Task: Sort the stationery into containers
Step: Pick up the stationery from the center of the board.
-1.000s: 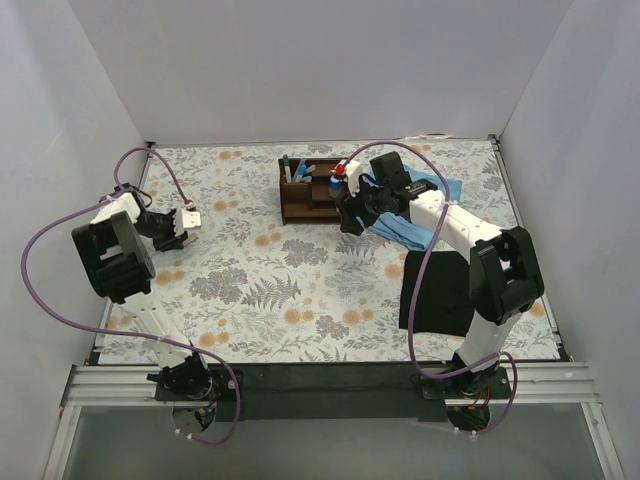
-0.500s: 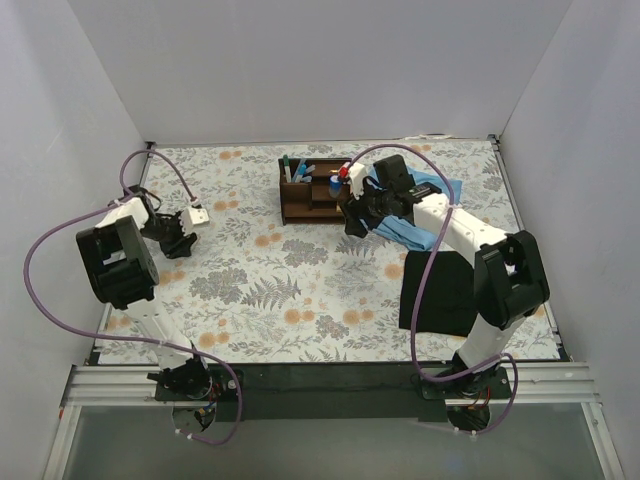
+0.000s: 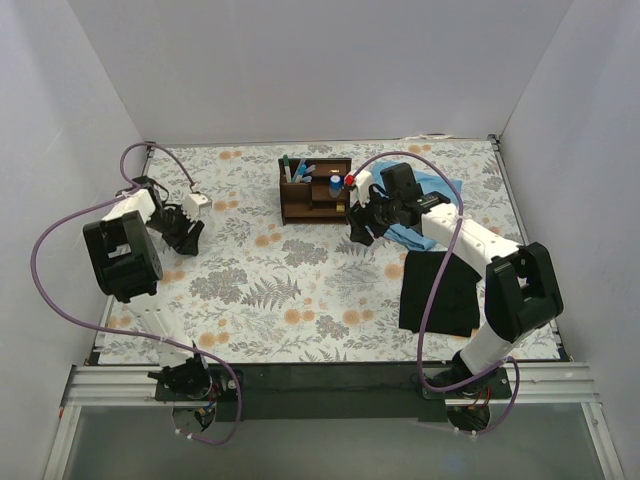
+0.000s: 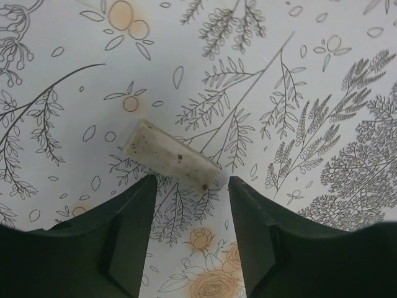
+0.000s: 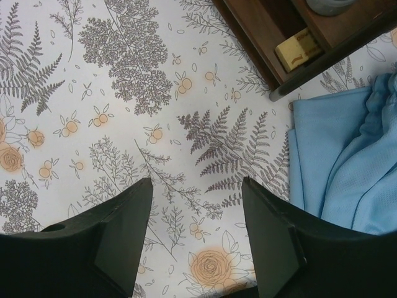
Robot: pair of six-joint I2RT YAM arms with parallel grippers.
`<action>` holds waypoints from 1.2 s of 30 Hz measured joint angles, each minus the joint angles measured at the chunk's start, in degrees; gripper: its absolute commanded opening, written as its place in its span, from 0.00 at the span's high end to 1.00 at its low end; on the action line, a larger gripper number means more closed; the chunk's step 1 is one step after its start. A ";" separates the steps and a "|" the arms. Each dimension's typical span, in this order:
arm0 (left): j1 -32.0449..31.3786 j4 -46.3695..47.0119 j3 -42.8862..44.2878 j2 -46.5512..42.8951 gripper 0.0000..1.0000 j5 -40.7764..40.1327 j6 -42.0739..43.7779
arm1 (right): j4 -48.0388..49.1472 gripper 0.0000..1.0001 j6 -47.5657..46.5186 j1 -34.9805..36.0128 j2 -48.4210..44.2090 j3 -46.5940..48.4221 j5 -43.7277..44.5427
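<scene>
Between pale walls (image 3: 300, 70), flowered tabletop (image 3: 270, 290) with dark wooden organizer (image 3: 312, 203).

Hand (image 5: 195, 186) open, empty; tan block (image 5: 299, 48) in organizer (image 5: 260, 31) compartment; blue cloth (image 5: 347, 161) right.

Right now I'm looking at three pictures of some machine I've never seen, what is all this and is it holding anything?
These are two robot arms bolted to a table with a floral cover. The wide picture looks down from above and behind them; the other two come from a camera on each wrist, so the dark prongs are that arm's own fingers. The left gripper is open, a pale speckled block lying on the table just beyond its fingertips. The right gripper is open and empty, near a brown wooden organizer and a light blue cloth. A black cloth lies nearby. Nothing is held.
</scene>
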 measured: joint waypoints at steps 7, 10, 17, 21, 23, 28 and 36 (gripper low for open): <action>-1.66 -2.01 4.90 2.80 0.46 -2.69 -16.35 | 0.35 0.32 0.04 -0.37 -0.37 -1.05 -0.02; -2.69 -0.50 3.98 2.05 0.46 -4.63 -20.74 | 0.42 0.32 0.02 -0.59 -0.37 -1.07 -0.02; -5.66 6.99 -2.73 -2.51 0.60 -12.09 -28.81 | 1.40 0.32 0.11 -1.09 -0.37 -1.25 -0.04; -6.49 9.38 -4.94 -3.89 0.61 -15.43 -33.53 | 1.64 0.32 0.24 -1.36 -0.39 -1.38 -0.22; -6.73 10.19 -5.53 -4.26 0.62 -16.41 -35.43 | 1.81 0.32 0.24 -1.40 -0.39 -1.60 -0.31; -6.88 11.82 -7.15 -5.27 0.76 -18.21 -38.47 | 1.97 0.32 0.26 -1.44 -0.39 -2.01 -0.44; -6.88 13.03 -8.35 -6.21 0.91 -18.95 -39.89 | 2.40 0.33 0.26 -1.51 -0.39 -2.01 -0.02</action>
